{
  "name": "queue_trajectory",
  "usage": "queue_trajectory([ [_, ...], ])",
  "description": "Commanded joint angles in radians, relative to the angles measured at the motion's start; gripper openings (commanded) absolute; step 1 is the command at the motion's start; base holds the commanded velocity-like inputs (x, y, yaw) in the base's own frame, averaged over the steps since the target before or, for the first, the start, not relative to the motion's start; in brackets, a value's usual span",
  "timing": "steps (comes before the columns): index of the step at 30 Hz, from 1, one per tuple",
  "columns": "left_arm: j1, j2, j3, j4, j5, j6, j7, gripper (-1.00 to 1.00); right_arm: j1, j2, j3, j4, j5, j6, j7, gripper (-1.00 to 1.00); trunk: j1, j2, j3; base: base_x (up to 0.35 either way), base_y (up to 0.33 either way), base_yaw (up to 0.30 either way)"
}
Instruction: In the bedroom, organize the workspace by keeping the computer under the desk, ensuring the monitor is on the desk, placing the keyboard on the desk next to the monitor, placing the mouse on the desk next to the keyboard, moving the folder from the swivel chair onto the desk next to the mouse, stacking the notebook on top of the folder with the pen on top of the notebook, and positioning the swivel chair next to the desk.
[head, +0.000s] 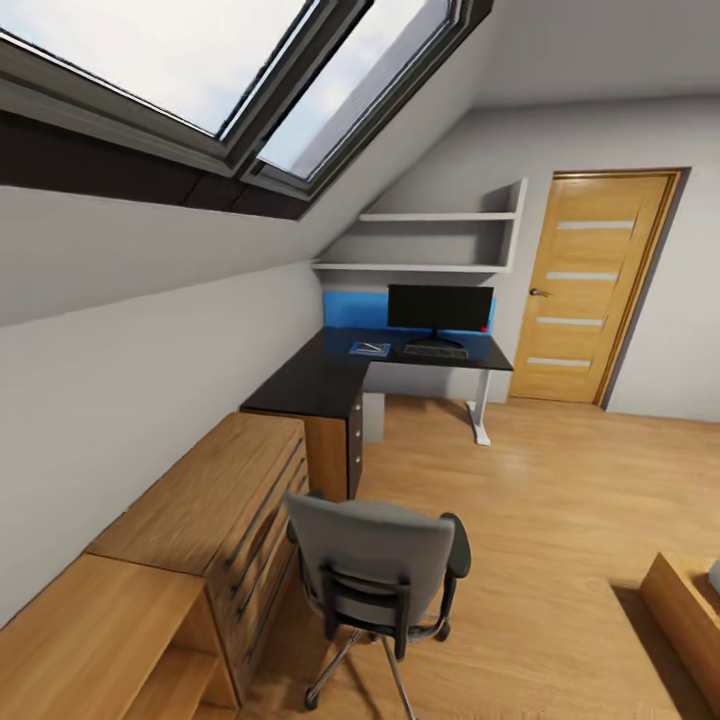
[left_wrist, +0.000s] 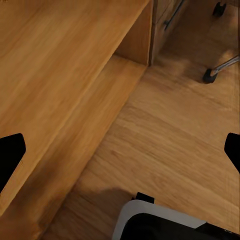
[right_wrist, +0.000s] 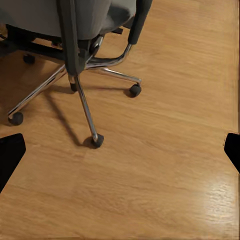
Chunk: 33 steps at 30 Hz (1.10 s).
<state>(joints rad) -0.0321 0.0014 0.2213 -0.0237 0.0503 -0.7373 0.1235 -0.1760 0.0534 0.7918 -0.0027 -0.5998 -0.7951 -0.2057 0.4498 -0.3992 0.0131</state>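
Observation:
The grey swivel chair (head: 375, 565) stands close in front of me with its back to me, well short of the black L-shaped desk (head: 320, 380) in the far corner. On the desk stand the monitor (head: 440, 308) and, before it, the keyboard (head: 436, 351). Left of the keyboard lies the blue folder (head: 369, 349) with something pale on it, too small to name. The mouse, notebook and pen are too small to make out. The grey computer (head: 373, 415) sits under the desk. My left gripper (left_wrist: 120, 152) hangs open over floor beside the dresser. My right gripper (right_wrist: 120, 150) is open above floor near the chair's chrome base (right_wrist: 85, 70).
A long light wooden dresser (head: 215, 510) runs along the left wall up to the desk. Wall shelves (head: 430, 240) hang above the desk, and a wooden door (head: 590, 290) is at the right. Another wooden piece (head: 685, 610) juts in at lower right. Open wood floor (head: 560, 500) lies between.

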Motion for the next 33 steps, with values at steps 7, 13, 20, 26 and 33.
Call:
queue_trajectory([
  [7,0.0,0.0,-0.003,0.001,0.004,-0.003,-0.001,1.0,0.0,0.002,0.009,0.001,-0.002,-0.001,-0.008,1.0,0.0,-0.001,0.0,-0.083,0.104,-0.3],
  [13,0.0,-0.001,-0.003,0.001,0.004,-0.003,-0.001,1.0,0.0,0.002,0.009,0.001,-0.002,-0.001,-0.008,1.0,0.0,-0.001,-0.001,-0.018,0.022,-0.299],
  [20,0.0,-0.001,-0.003,0.001,0.003,-0.003,-0.001,1.0,0.0,0.002,0.009,0.001,-0.002,-0.001,-0.009,1.0,0.0,-0.001,-0.005,-0.003,0.004,-0.285],
  [26,0.0,-0.001,-0.003,0.001,0.003,-0.004,-0.001,1.0,0.0,0.002,0.009,0.001,-0.002,-0.001,-0.009,1.0,0.0,-0.001,-0.01,-0.014,0.014,-0.262],
  [33,0.0,-0.001,-0.002,0.001,0.003,-0.005,0.0,1.0,0.0,0.002,0.009,0.0,-0.002,-0.001,-0.009,1.0,0.0,-0.001,-0.018,-0.151,0.185,-0.219],
])
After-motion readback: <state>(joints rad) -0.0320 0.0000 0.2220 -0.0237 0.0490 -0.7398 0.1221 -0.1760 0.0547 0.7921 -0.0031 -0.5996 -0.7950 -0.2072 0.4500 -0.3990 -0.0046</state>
